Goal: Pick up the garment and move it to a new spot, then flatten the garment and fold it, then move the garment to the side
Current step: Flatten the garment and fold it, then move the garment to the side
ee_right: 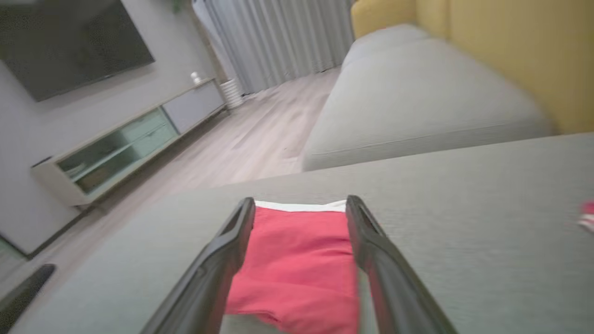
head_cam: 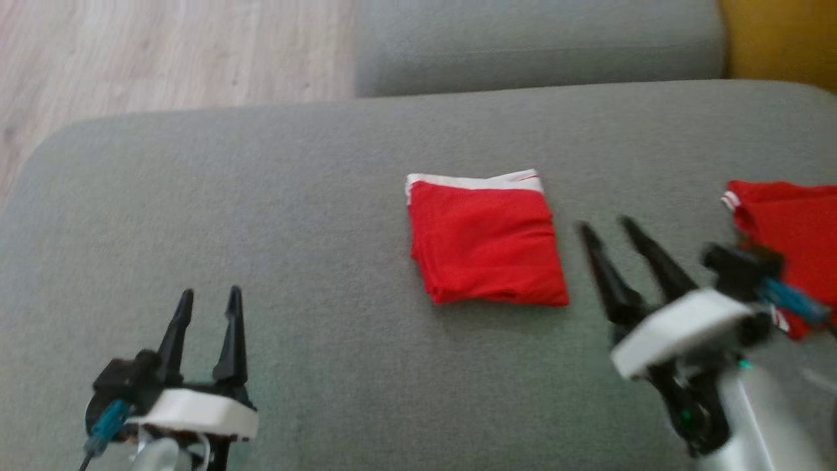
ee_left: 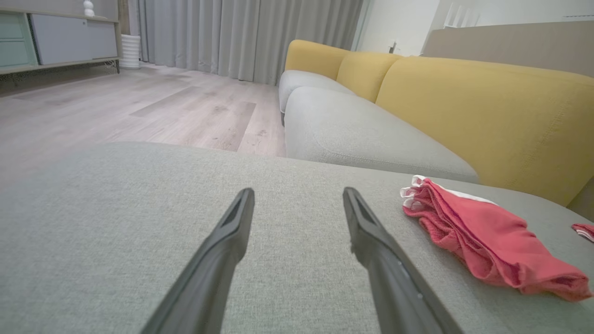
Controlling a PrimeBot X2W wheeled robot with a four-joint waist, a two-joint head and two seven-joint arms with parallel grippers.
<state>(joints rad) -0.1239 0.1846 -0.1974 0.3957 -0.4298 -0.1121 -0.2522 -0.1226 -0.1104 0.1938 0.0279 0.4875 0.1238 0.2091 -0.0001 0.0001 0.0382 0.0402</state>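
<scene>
While the folded red garment (head_cam: 487, 242) lies mid-way on the grey sofa cushion (head_cam: 261, 196) | left gripper (head_cam: 210, 293): fingers spread, empty, well apart from it | right gripper (head_cam: 604, 224): fingers spread, empty, near its right edge | second red cloth (head_cam: 791, 222) at far right

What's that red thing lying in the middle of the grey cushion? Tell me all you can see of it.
It is a red garment, folded into a roughly square, layered packet. The cloth looks thin and soft, slightly wrinkled. A white band runs along its far edge. It lies flat near the middle of the grey sofa cushion. Nothing else seems to touch it: the right gripper is open beside its right edge, apart from it.
</scene>
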